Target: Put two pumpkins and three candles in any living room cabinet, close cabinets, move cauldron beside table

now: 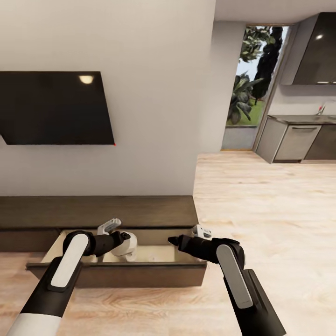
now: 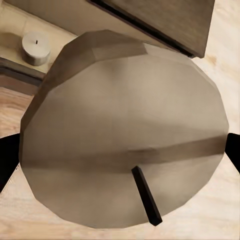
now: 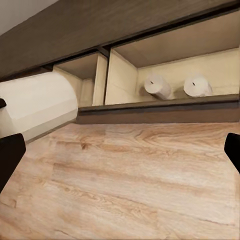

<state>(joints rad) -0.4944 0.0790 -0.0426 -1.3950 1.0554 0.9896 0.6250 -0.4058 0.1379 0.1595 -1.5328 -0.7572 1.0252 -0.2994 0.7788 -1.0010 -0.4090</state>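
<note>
Low in the head frame, the left gripper (image 1: pixel 122 246) clasped a white candle (image 2: pixel 125 135) over the open cabinet drawer (image 1: pixel 116 273); the right gripper (image 1: pixel 173 241): aperture unclear.

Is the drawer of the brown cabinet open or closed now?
Open: the drawer is pulled out from the cabinet, showing its pale inside.

Left arm: extended forward and down, elbow bent, wrist angled inward. Left end effector (image 1: pixel 122 242): fingers closed on a large pale round object. Right arm: bent at elbow, forearm pointing left. Right end effector (image 1: pixel 173 241): fingers spread apart, empty.
</note>
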